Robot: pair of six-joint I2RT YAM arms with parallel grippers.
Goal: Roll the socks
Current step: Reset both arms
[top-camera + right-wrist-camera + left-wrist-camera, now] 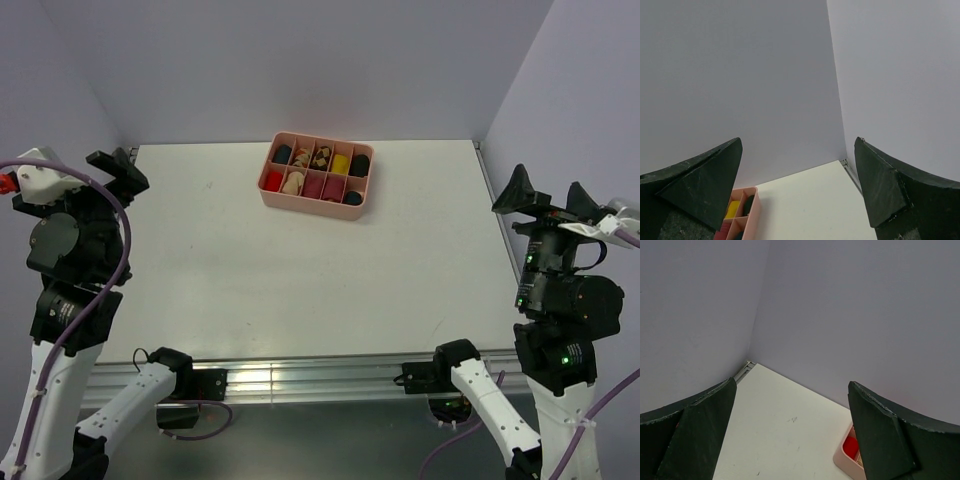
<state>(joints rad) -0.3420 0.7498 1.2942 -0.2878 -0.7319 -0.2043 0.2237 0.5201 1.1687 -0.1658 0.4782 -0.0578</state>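
No loose socks show in any view; the socks are rolled up in the tray. My left gripper [118, 168] hangs raised over the table's left edge, open, with nothing between its fingers; in the left wrist view the left gripper [791, 385] frames bare table and wall. On the right side my right gripper [548, 185] is held up too, open and empty. In its own view the right gripper [798, 141] looks toward the far right corner.
A pink divided tray [310, 203] stands at the back middle of the white table [300, 290], its compartments filled with small bundles in black, yellow, red, maroon and patterned cloth. A tray corner [842, 460] shows in the left wrist view, and the tray [752, 210] in the right.
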